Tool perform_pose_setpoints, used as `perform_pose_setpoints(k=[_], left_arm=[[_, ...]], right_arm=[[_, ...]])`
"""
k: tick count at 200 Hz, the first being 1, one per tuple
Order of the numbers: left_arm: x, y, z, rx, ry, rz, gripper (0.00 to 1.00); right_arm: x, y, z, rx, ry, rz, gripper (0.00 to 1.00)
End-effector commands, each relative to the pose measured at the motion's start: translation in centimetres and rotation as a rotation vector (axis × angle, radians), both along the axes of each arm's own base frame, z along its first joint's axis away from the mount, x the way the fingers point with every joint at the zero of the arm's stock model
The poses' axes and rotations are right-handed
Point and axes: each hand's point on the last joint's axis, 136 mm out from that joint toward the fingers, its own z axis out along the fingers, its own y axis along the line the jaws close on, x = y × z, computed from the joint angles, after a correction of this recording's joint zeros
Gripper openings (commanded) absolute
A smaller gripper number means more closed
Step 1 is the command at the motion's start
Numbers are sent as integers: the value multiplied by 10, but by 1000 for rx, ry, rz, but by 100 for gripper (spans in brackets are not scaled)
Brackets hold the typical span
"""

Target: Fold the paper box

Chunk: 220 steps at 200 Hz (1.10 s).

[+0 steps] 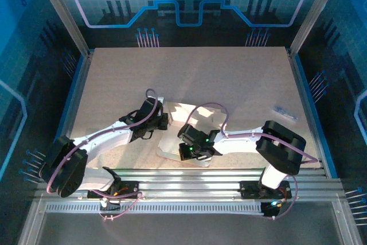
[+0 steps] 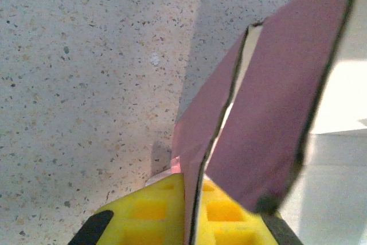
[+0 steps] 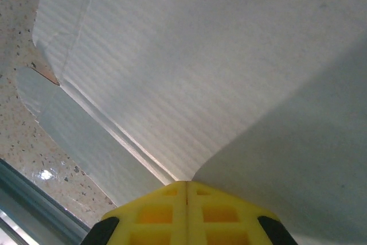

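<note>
Two yellow pads (image 2: 150, 209) of the left gripper (image 2: 192, 213) are clamped on a pink panel of the paper box (image 2: 275, 107). We see that panel's edge running down between them. A second pink panel stands tilted just to its right (a sliver of the whitish reverse shows in the narrow gap between the two). Behind both panels lies the speckled table (image 1: 229, 78).

Both pads (image 3: 155, 213) of the right gripper (image 3: 186, 190) are pressed together, with no gap at the seam. Their tips sit right against the box's whitish face. We cannot tell whether a fold of card is nipped between them. A crease runs away from the tips, and a rounded flap beside it lies flat on the table, close to the near rail (image 1: 189, 176).

From above, the box rests on the table just beyond that rail, about midway along it. Part of it lies flat with the whitish face up, and part is raised. The right gripper is at the edge of the box nearest the rail. The left gripper holds the box's left side, farther from the rail. Each arm reaches in from its own end of the rail, so the two wrists meet over the box.
</note>
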Motion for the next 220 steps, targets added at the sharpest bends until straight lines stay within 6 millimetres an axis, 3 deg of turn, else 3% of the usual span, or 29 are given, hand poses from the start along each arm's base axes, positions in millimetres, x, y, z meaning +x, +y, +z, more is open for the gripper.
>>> perform_pose_setpoints(k=[1,73,121,146,172,220], left_arm=[[-26,5,-30,58,108,-43,8],[-26,-1,-25,159,61,-60,7],[-27,-9,-28,201,56,-72,7],[-25,-12,-29,203,62,-73,7],[-23,-16,-27,205,68,-80,6],[-21,-23,-21,195,80,-99,6]], right_arm=[[3,12,11,38,-32,10,7],[16,3,59,77,-122,48,11],[29,-25,89,62,-180,52,14],[25,-42,81,-5,-174,76,15],[9,-60,50,-72,-116,86,14],[-11,-62,12,-111,-71,106,9]])
